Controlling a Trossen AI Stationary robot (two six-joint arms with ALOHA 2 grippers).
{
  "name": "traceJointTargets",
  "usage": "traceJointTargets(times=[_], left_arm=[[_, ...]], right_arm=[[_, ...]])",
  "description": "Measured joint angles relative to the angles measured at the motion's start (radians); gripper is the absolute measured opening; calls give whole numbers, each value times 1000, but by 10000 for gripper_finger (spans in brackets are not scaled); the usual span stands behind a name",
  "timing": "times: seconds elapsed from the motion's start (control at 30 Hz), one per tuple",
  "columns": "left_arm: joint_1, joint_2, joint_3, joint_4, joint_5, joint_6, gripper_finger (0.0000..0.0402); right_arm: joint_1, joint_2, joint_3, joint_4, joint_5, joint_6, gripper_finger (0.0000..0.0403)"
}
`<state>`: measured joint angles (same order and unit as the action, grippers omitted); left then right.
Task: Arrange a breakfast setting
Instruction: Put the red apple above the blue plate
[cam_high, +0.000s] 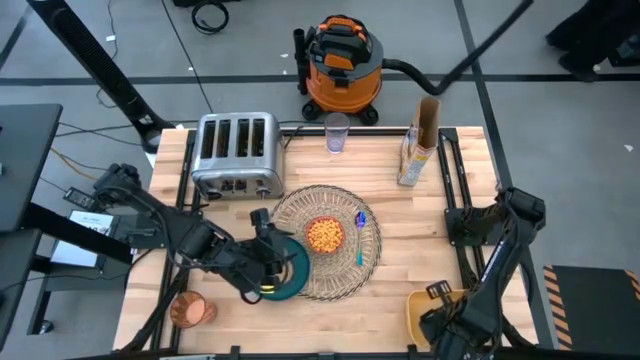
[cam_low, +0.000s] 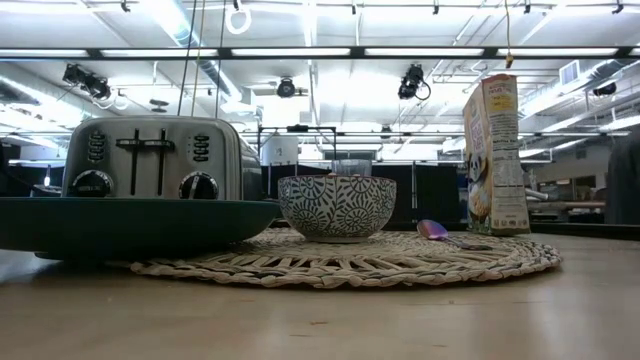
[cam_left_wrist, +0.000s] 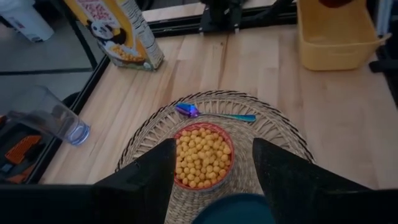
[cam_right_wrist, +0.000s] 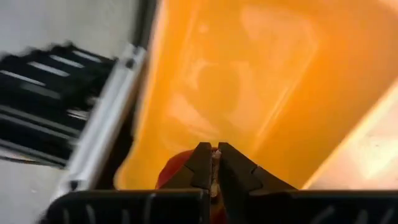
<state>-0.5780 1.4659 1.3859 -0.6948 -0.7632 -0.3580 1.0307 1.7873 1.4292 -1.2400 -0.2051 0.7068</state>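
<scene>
Chrome toaster (cam_high: 236, 152), clear glass (cam_high: 337, 132), cereal box (cam_high: 420, 143) along the table's far edge — yellow tub (cam_left_wrist: 336, 31) apart.

It was a lab or workshop: ceiling strip lights (cam_low: 300, 52), an orange shop vacuum (cam_high: 342, 62), floor cables (cam_high: 210, 14).

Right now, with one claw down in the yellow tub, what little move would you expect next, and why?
Probably a straight lift: the right gripper looks shut on something red, likely the apple, inside the yellow tub, while the placemat has none.
</scene>
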Motion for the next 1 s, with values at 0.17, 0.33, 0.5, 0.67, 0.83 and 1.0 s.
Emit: traceJointTargets(times=[0.17,0.33,0.5,0.67,0.83,1.0], left_arm=[[-8,-36,0,3,0,10,219],[-11,-89,0,3,-1,41,219],[-24,-156,0,3,4,64,219],[-56,-218,0,1,6,76,219],[-65,-282,0,3,8,104,219],[-65,-329,0,3,7,101,219]], right_arm=[[-53,-2,171,-76,69,55,19],[-143,-2,286,-83,261,148,19],[-264,-2,317,-7,452,120,19],[-394,-1,274,201,579,-51,19],[-540,-1,197,472,632,-240,19],[-699,5,111,757,611,-379,19]])
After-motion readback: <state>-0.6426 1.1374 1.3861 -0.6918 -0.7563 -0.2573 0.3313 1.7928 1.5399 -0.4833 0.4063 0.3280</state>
